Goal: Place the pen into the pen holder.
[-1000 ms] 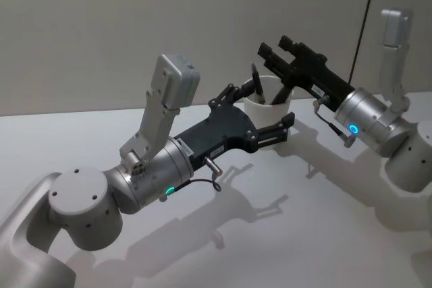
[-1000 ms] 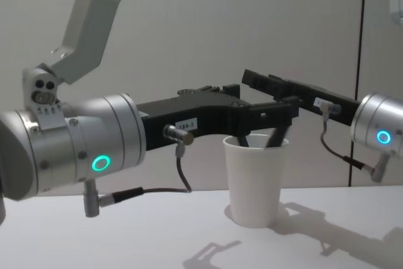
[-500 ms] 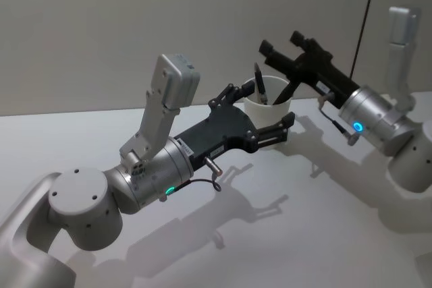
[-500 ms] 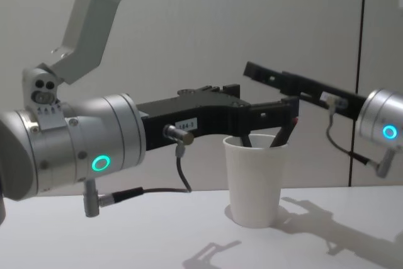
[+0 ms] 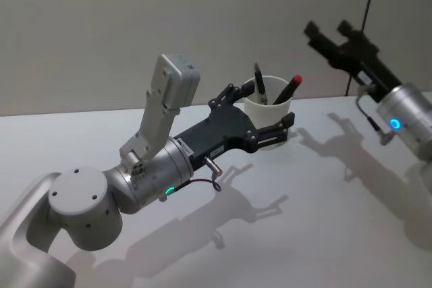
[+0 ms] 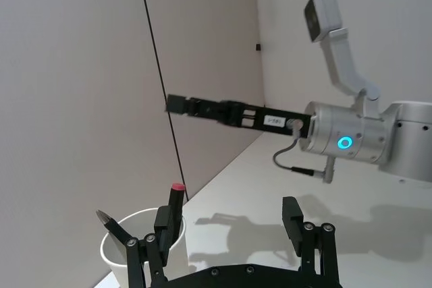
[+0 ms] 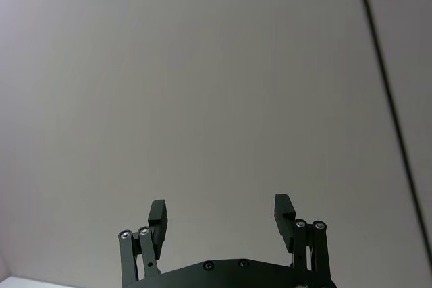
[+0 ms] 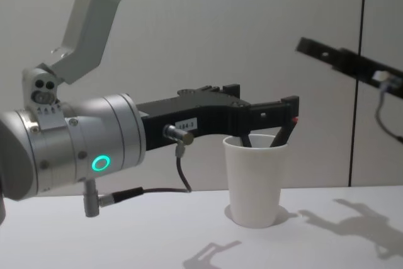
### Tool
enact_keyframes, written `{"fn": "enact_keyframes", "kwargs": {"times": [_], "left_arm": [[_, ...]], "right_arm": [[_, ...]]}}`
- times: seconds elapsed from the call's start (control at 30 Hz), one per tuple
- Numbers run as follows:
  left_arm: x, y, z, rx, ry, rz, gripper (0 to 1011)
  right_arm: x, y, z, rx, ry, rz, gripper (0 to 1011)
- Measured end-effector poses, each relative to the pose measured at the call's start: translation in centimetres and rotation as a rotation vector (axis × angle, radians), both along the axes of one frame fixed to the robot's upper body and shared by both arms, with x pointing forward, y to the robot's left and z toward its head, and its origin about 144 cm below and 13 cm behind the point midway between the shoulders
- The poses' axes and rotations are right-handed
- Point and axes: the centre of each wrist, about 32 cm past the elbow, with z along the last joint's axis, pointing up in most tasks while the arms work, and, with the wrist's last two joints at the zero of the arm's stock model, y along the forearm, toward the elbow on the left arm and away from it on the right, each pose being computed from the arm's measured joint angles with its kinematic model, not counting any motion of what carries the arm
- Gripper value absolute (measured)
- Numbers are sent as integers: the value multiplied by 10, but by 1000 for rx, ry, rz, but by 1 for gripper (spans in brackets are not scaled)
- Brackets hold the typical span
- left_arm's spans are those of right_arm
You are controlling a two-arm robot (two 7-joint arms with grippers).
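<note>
The pen holder (image 5: 268, 114), a white paper cup, stands at the back of the table, also seen in the chest view (image 8: 254, 181) and the left wrist view (image 6: 116, 255). A black pen with a red tip (image 5: 288, 88) (image 6: 175, 200) leans inside it against the right rim, beside a second dark pen (image 5: 259, 83). My left gripper (image 5: 260, 107) (image 6: 228, 210) (image 8: 261, 96) is open at rim height, close by the cup, holding nothing. My right gripper (image 5: 329, 28) (image 7: 220, 204) (image 8: 306, 45) is open and empty, raised well to the cup's right.
The white table (image 5: 304, 220) runs up to a grey wall with a dark vertical seam (image 5: 368, 5). My left forearm (image 5: 155, 173) lies across the table's left middle.
My right gripper has drawn back up and to the right, away from above the cup. The red-tipped pen stays in the cup. The left arm has not moved.
</note>
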Motion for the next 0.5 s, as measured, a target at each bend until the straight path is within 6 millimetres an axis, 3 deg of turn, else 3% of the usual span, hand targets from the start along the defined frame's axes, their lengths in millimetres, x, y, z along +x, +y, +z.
{"fn": "enact_keyframes", "kwargs": {"times": [0.5], "left_arm": [[-2, 1, -2, 13, -5, 51, 1001]], "right_arm": [[-16, -4, -2, -23, 16, -39, 1001]]}}
